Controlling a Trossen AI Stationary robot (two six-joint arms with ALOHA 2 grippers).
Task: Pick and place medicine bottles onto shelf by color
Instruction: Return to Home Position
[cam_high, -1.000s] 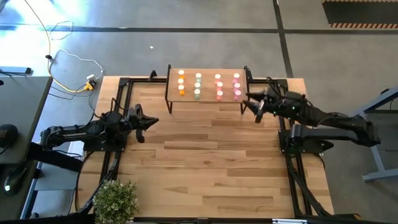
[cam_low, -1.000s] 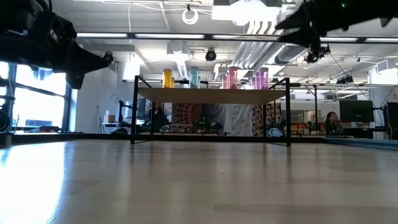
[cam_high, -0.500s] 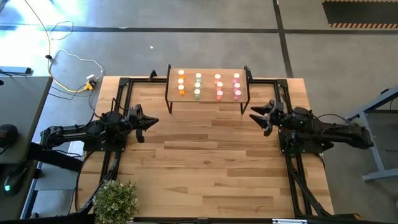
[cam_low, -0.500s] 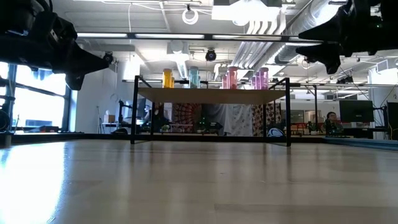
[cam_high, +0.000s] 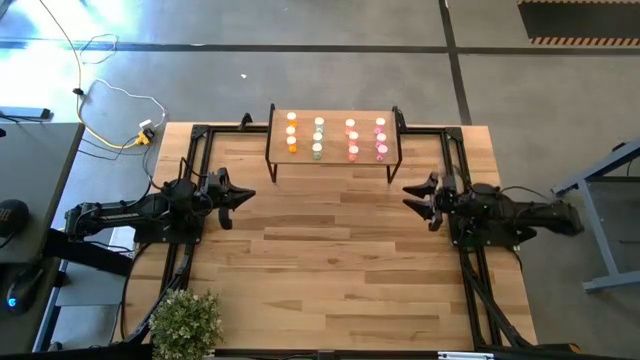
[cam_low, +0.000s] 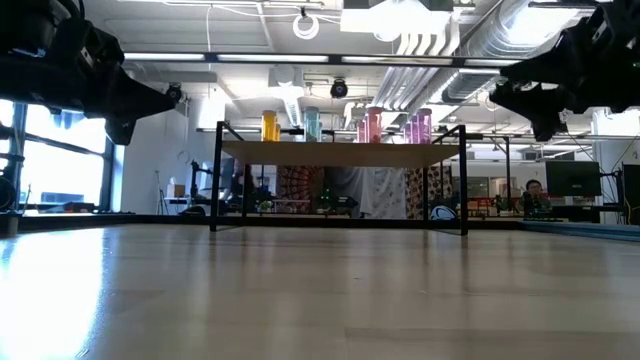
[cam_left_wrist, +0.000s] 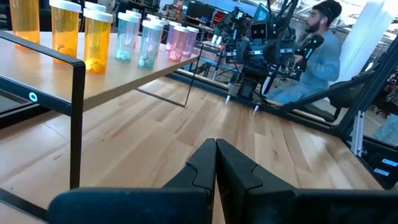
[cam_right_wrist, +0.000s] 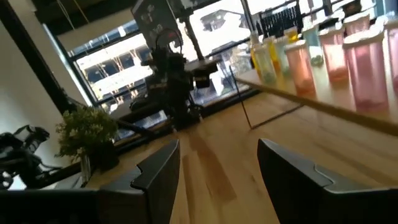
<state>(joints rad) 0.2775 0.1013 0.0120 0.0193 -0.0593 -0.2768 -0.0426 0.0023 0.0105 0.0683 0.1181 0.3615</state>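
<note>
Evidently the medicine bottles (cam_high: 352, 138) are all ranged by colour on the shelf (cam_high: 335, 141), upper centre. The left gripper (cam_high: 248, 196) is pressed closed; the right gripper (cam_high: 408, 196) is half open, empty.

Medicine bottles (cam_high: 318, 137) on shelf (cam_high: 335, 140) (atop table (cam_high: 330, 260))

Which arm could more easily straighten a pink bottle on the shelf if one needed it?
Probably right. The right end effector hangs open near the end of the shelf holding the pink bottles; the left end effector is shut, off the end with the orange bottles.
</note>
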